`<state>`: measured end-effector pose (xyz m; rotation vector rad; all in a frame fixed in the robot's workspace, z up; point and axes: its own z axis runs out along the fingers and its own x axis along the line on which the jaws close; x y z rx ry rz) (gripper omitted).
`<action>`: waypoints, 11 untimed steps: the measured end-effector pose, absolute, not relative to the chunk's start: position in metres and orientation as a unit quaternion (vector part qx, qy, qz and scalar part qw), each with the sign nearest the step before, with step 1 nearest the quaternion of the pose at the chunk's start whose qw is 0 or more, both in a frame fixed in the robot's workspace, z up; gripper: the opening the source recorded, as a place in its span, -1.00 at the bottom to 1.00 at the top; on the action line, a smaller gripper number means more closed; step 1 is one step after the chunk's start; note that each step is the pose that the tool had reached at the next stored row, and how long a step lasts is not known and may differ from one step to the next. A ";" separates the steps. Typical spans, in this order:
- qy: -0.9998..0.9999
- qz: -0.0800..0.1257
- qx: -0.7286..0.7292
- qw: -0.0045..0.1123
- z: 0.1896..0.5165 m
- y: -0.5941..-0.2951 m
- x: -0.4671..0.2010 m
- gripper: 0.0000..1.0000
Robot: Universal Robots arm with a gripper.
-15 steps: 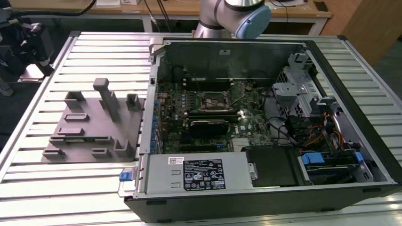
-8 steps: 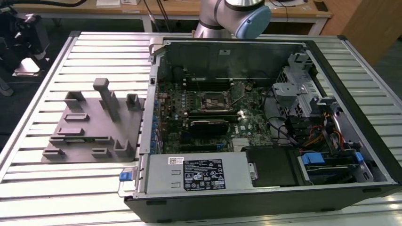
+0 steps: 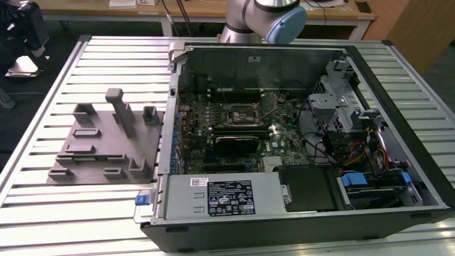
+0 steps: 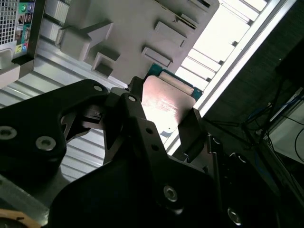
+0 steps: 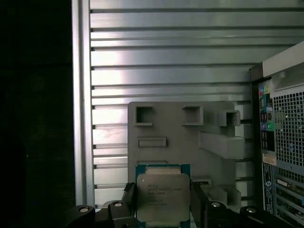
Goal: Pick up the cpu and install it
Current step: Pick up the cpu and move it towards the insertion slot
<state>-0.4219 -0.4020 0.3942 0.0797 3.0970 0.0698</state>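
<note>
As the fingers (image 5: 197, 202) press on two opposite edges, we judge the gripper (image 5: 163, 203) clamped on the cpu (image 5: 163, 195), kept flat above the grey fixture (image 5: 171, 130), probably sparing its faces.

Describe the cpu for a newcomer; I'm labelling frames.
Find the grey fixture on the slatted table in the first wrist view. Over it, the gripper grips the cpu: a thin silvery square edged green, unlike the fixture's grey blocks.

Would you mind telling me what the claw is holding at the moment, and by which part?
The claw holds the cpu, pinched by two opposite side edges, with its metal top left uncovered.
</note>
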 end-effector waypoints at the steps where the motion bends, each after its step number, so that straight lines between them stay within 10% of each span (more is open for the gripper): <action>1: 0.999 0.023 0.026 0.021 0.394 -0.402 -0.422 0.08; 11: 0.999 0.022 0.026 0.021 0.394 -0.402 -0.413 0.08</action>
